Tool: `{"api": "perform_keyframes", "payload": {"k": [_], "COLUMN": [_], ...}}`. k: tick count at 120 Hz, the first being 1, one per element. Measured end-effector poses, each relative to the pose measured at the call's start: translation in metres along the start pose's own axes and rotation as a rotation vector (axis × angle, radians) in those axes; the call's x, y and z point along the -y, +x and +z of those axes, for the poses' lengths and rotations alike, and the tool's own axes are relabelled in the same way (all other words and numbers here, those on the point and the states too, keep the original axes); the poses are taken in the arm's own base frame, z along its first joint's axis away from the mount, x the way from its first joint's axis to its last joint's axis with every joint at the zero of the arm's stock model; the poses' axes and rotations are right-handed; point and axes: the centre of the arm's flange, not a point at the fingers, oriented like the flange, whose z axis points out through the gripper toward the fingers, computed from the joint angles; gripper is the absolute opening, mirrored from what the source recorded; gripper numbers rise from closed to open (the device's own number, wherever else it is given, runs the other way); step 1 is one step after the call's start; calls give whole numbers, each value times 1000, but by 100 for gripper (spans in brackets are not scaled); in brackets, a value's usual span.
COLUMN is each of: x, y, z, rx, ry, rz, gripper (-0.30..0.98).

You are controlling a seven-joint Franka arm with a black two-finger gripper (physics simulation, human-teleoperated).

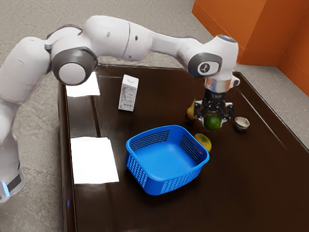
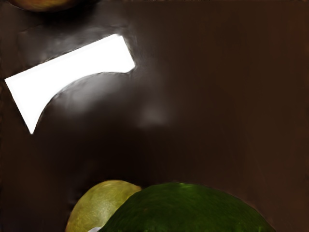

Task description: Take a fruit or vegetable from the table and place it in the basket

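Green fruit [image 1: 212,122] sits pinched in my claw [image 1: 213,119] above the table [image 1: 256,179]; likely light, firm, slippery-skinned, best held across its middle. From it, on the exterior view's clock, the basket [image 1: 153,186] lies at eight; the yellow fruit [image 1: 205,141] at seven could snag a low pass.

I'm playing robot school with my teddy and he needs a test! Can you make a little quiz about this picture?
1. True or false: the green fruit is inside the blue basket.
2. Fill in one word, "upright" or "sideways": the white carton stands ____.
3. What is the gripper holding?
A) the white carton
B) the small bowl
C) the green fruit

Key: 1. False; 2. upright; 3. C
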Motion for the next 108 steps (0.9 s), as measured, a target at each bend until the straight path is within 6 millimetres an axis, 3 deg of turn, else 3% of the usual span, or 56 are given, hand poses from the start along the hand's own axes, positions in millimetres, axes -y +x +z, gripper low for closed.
{"api": "perform_keyframes", "payload": {"k": [5, 13, 22, 32, 39, 52, 63, 80, 93, 108], "x": [15, 45, 80, 112, 121, 123, 134, 152, 155, 157], "y": [-24, -47, -66, -82, -98, -166, -210, -235, -244, -246], "z": [-32, -74, -102, -101, -104, -122, -107, -88, -85, -93], "rx": [-12, -11, 8, 39, 51, 68, 88, 118, 133, 138], "ry": [-13, -38, -55, -35, -34, -47, -1, 55, 67, 55], "rz": [10, 6, -4, -15, -7, 76, 103, 60, 24, -18], "gripper": [18, 23, 29, 33, 33, 34, 34, 34, 52, 62]}}
